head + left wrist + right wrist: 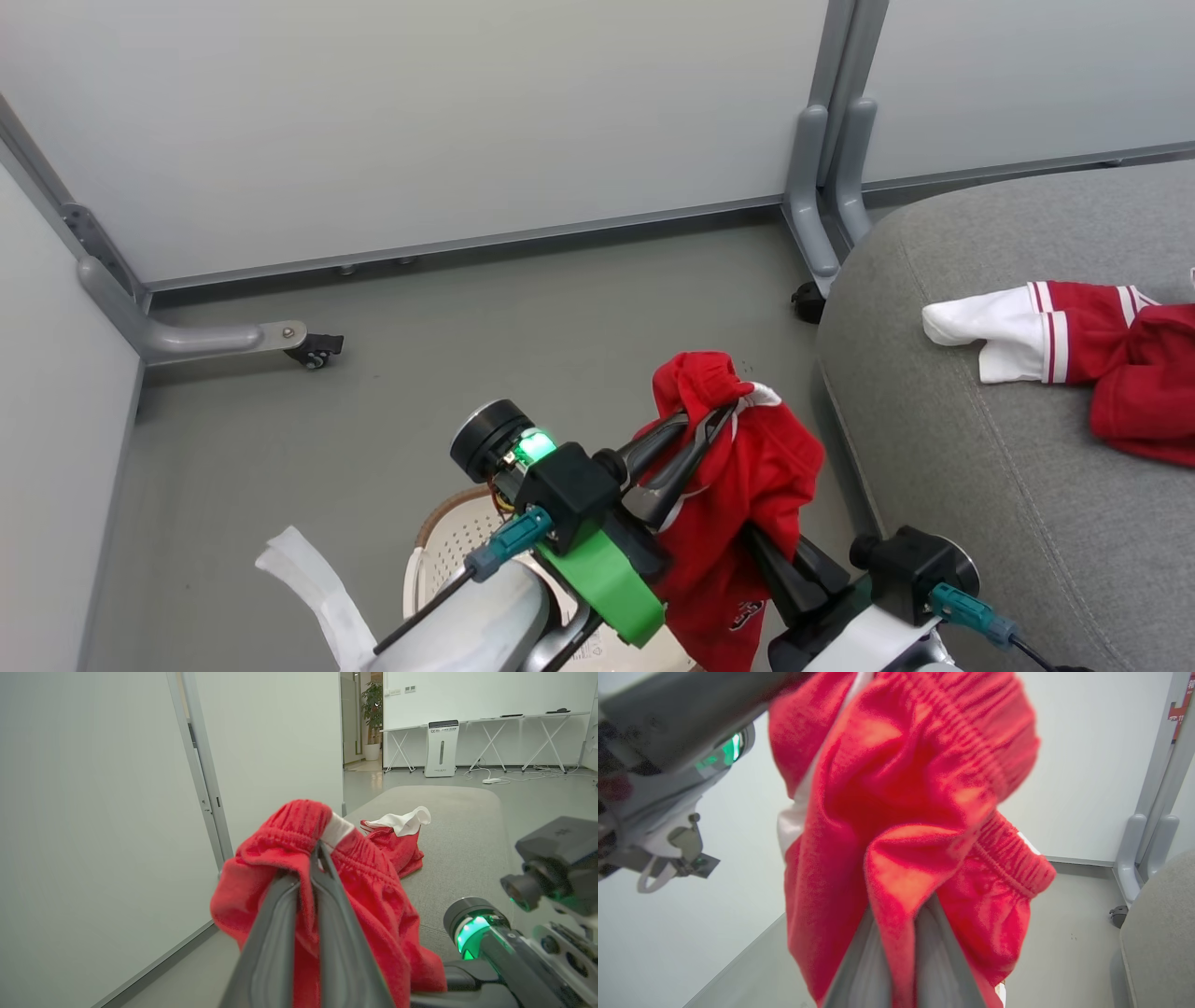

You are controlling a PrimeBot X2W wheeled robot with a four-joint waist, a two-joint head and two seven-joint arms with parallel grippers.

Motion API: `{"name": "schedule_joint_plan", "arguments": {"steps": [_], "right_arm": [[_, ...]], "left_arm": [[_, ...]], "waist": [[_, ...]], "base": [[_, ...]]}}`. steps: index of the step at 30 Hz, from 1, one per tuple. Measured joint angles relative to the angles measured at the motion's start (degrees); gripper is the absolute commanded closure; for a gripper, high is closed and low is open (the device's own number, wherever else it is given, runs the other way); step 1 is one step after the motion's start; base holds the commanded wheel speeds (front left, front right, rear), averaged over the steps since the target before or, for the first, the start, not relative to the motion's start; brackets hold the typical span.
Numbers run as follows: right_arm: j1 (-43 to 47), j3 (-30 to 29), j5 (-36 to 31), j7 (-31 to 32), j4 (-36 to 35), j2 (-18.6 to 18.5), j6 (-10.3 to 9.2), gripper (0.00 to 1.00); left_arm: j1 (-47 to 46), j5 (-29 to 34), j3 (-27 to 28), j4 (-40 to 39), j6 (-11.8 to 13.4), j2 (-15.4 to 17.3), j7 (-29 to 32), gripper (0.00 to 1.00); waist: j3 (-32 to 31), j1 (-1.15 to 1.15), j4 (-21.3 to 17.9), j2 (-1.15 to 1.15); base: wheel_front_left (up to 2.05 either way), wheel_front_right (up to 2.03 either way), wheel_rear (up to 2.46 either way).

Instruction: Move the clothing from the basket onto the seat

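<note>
Two garments are in play. The held garment (pixel 747 485) hangs in the air above the floor (pixel 373 420) and the basket (pixel 431 523), just beside the seat's (pixel 980 485) rounded left edge. The other garment (pixel 1111 355) lies on the seat, well to the right, with its white striped-cuff sleeve pointing back toward the seat's edge.

The left gripper (pixel 717 418) is closed on the held garment's elastic waistband at the top. The cloth drapes down from there, so its long axis is roughly vertical. The right gripper (pixel 775 565) meets the cloth lower down. In the right wrist view a fold of red runs between its fingers (pixel 941 952), which sit close together. It looks clamped on that fold, though the tips are buried in fabric.

The seat lies to the robot's right of the hanging cloth, and the right arm is the nearer one to it. The carry likely needs to go rightward, high enough for the lower hem to clear the cushion's edge.

Count: two garments, one basket, one seat, two grippers. The left arm hides much of the basket, so I cannot tell whether anything is left inside.
</note>
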Motion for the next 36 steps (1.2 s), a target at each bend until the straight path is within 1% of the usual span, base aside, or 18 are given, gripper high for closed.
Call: {"name": "schedule_joint_plan", "arguments": {"steps": [1,2,12,17,21,28,33,36], "right_arm": [[0.06,-0.14,0.0,0.0,0.0,-0.01,0.0,1.0],[0.14,-0.29,0.0,0.0,0.0,-0.03,0.0,1.0],[0.49,-0.99,-0.01,0.0,0.11,-0.07,0.0,1.0],[0.47,-2.52,-0.59,0.0,-0.2,0.01,0.0,1.0],[-0.06,-4.5,-1.79,0.0,-1.56,0.0,0.0,1.0],[-1.92,-8.82,-4.37,0.0,-6.72,-0.52,0.0,1.0],[-2.83,-12.62,-6.34,0.0,-11.85,-0.7,0.0,1.0],[-3.07,-14.34,-7.23,0.0,-14.74,-0.29,0.0,1.0]], "left_arm": [[0.0,-0.24,-0.11,0.44,0.0,-0.01,0.0,0.03],[-0.01,-0.63,0.11,1.01,0.0,-0.07,0.0,0.0],[-0.04,-0.64,0.71,2.85,0.0,-0.35,-0.01,0.0],[0.26,0.31,2.9,3.41,0.01,-0.27,-0.01,0.0],[2.12,1.41,5.82,3.32,0.42,-0.21,-0.01,0.0],[6.6,5.03,10.49,1.36,0.37,0.27,-0.01,0.0],[9.22,7.54,14.08,-1.08,0.27,0.51,-0.03,0.0],[10.44,8.47,15.05,-1.33,0.1,0.78,-0.04,0.0]], "waist": [[0.06,0.0,-0.02,0.0],[0.12,0.0,-0.03,0.0],[0.53,0.0,-0.17,0.0],[0.94,0.0,-0.61,0.0],[1.6,0.0,-1.41,0.0],[3.43,0.0,-4.38,0.0],[5.54,0.0,-7.55,0.0],[6.8,0.0,-9.93,0.0]], "base": [[0.0,0.0,0.0],[0.0,0.0,0.0],[0.0,0.0,0.0],[0.0,0.0,0.0],[0.0,0.0,0.0],[0.0,0.0,0.0],[0.0,0.0,0.0],[0.0,0.0,0.0]]}}
